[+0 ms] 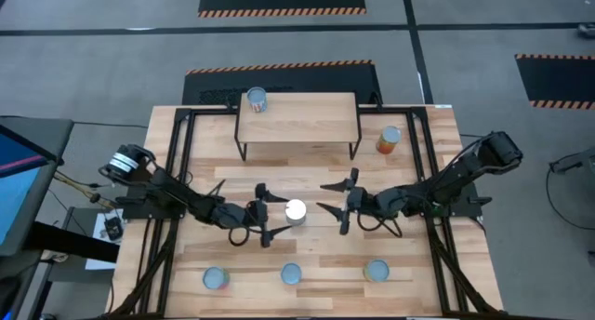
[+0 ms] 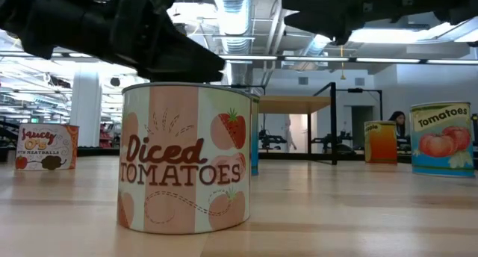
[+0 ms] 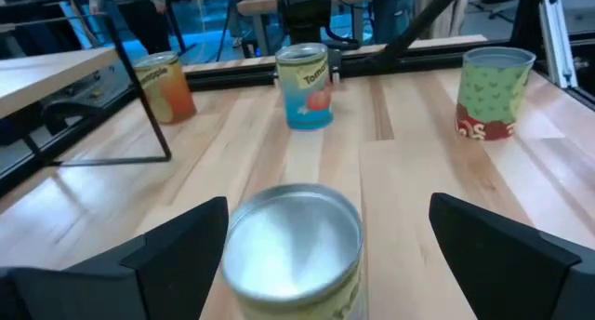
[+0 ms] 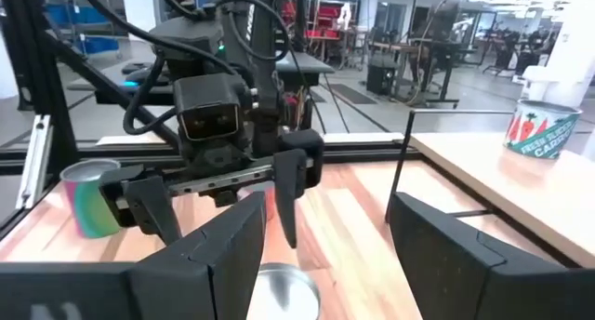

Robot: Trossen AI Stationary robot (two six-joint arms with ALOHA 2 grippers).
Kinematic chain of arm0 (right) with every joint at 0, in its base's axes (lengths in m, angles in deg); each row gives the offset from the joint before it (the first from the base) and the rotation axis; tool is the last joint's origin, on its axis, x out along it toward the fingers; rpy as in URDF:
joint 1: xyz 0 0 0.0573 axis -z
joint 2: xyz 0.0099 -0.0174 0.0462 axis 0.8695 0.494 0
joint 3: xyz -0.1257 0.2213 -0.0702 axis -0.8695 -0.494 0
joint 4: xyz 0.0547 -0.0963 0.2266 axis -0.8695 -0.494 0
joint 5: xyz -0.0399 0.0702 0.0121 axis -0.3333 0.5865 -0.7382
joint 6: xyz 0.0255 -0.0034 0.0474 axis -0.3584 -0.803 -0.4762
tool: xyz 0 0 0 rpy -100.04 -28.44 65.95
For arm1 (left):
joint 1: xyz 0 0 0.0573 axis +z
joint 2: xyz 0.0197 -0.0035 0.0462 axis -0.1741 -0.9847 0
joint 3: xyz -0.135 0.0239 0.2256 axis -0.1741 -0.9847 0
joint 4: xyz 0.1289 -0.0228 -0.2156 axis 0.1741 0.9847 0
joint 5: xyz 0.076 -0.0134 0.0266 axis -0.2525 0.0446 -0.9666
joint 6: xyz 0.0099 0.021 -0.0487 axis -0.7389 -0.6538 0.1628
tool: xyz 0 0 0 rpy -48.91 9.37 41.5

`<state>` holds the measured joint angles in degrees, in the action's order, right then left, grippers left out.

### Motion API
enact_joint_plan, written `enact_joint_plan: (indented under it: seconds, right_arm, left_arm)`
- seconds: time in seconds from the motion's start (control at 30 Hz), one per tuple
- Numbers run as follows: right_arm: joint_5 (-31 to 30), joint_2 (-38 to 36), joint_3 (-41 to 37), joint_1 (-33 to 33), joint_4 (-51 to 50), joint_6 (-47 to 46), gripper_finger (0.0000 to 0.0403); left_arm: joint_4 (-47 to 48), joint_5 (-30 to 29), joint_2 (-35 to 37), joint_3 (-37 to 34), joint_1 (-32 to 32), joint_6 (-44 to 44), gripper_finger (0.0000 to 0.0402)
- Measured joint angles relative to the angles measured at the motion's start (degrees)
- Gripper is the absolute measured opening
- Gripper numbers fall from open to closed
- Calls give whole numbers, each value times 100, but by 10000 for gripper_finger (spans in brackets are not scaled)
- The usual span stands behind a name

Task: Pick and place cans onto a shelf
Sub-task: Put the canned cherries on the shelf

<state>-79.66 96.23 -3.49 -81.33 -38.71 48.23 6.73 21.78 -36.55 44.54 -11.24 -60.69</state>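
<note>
A silver-topped can [image 1: 296, 211] stands upright at the table's middle; it also shows in the left wrist view [image 3: 293, 250] and the right wrist view [image 4: 284, 297]. My left gripper [image 1: 265, 213] is open just left of it, with its fingers [image 3: 177, 250] wide on either side and clear of it. My right gripper [image 1: 333, 204] is open and empty just right of the can, facing the left gripper [image 4: 223, 180]. The light-wood shelf [image 1: 307, 125] stands at the far middle on black legs. One can [image 1: 257, 100] stands on its left end.
An orange can [image 1: 389, 140] stands right of the shelf. Three cans [image 1: 216, 279], [image 1: 291, 274], [image 1: 376, 271] stand along the near edge; the middle one fills the low view as a Diced Tomatoes can [image 2: 183, 160]. Black rails [image 1: 177, 171] run along the table's sides.
</note>
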Motion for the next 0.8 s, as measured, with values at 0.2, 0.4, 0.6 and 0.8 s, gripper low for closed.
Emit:
enact_joint_plan:
  seconds: [0.2, 0.4, 0.6, 0.8]
  right_arm:
    - [-12, -1, 1, 5, -17, -80, 255]
    - [-7, -1, 1, 0, -26, -164, 255]
    - [-7, -1, 1, 3, -26, -228, 255]
    - [-5, -4, 1, 3, -64, -227, 255]
  left_arm:
    - [11, -141, -232, 184, 125, -64, 364]
    - [138, 442, -233, 182, 494, 453, 364]
    - [121, 1052, -373, 181, 796, 664, 364]
    - [119, 1332, -432, 180, 865, 614, 364]
